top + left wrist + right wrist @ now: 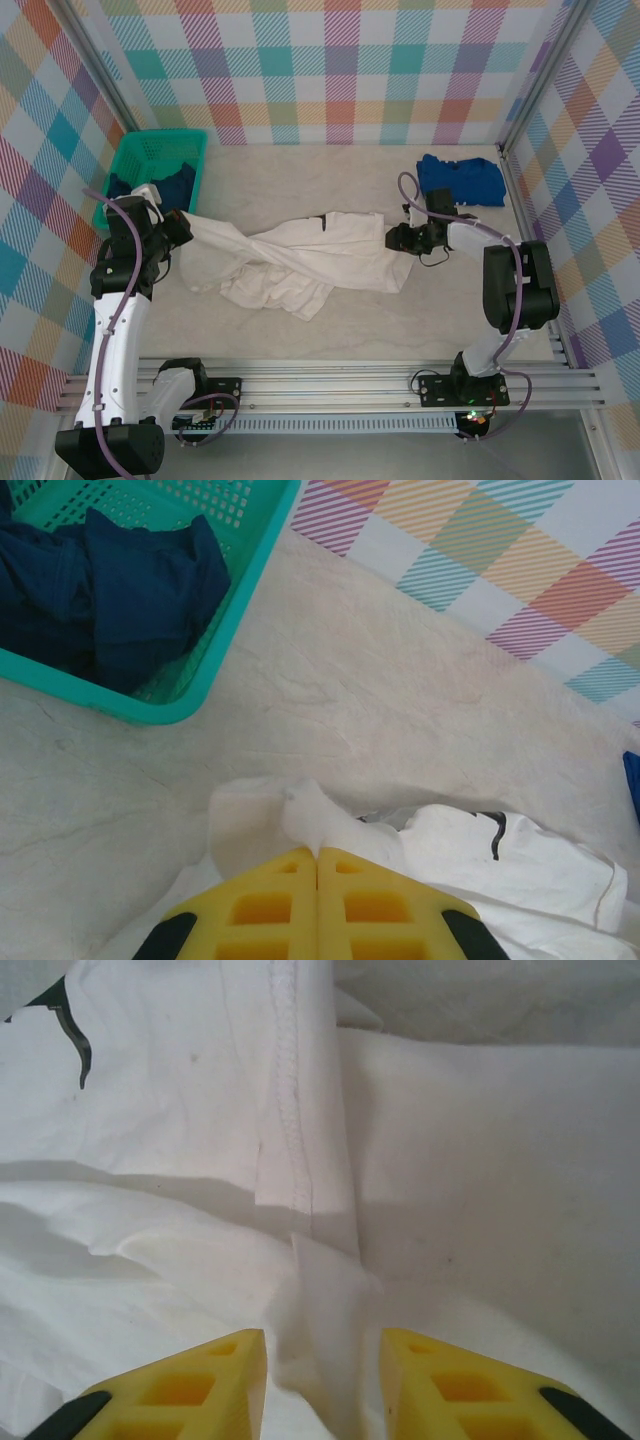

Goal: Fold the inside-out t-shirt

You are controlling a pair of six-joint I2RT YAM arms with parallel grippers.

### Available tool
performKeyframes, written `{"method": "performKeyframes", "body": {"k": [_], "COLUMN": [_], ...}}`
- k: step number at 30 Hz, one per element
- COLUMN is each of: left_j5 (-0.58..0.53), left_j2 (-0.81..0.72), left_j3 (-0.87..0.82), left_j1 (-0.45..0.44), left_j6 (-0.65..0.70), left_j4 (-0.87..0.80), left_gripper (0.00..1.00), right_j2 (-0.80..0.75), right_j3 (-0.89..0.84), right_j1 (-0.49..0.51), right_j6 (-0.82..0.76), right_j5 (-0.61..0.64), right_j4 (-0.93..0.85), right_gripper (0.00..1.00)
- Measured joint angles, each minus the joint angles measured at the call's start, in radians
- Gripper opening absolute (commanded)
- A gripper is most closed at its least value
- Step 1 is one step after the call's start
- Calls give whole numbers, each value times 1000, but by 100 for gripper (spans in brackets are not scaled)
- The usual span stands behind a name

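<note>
While the left tool (318, 852) is pinched shut on an edge of the inside-out t-shirt (330, 255), which sprawls twisted across the counter (300, 170), the right tool (322, 1335) stands part open astride a raised fold at its other end, seemingly to pull it flat

Bright, even light casts soft shadows across the inside-out t-shirt (480, 1180).
</note>
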Motion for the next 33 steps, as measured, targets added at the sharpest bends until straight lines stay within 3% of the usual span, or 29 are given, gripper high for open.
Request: {"method": "performKeyframes", "body": {"k": [3,9,12,16,25,32,33], "left_j5": [0,0,0,0,0,0,0], "left_j2": [0,0,0,1,1,1,1], "left_j3": [0,0,0,0,0,0,0], "left_j1": [0,0,0,0,0,0,0], "left_j6": [0,0,0,0,0,0,0], "left_j4": [0,0,0,0,0,0,0], "left_gripper": [0,0,0,0,0,0,0], "right_j2": [10,27,27,27,26,25,23], "right_j3": [2,5,4,2,2,0,-1], "right_j1": [0,0,0,0,0,0,0], "right_j6": [-3,-6,-6,-7,-8,-27,-26], "right_j5": [-10,-18,-18,-17,-9,-3,-3], "right_j4": [0,-7,-11,-13,-21,-34,-36], "right_gripper": [19,32,31,22,29,0,0]}}
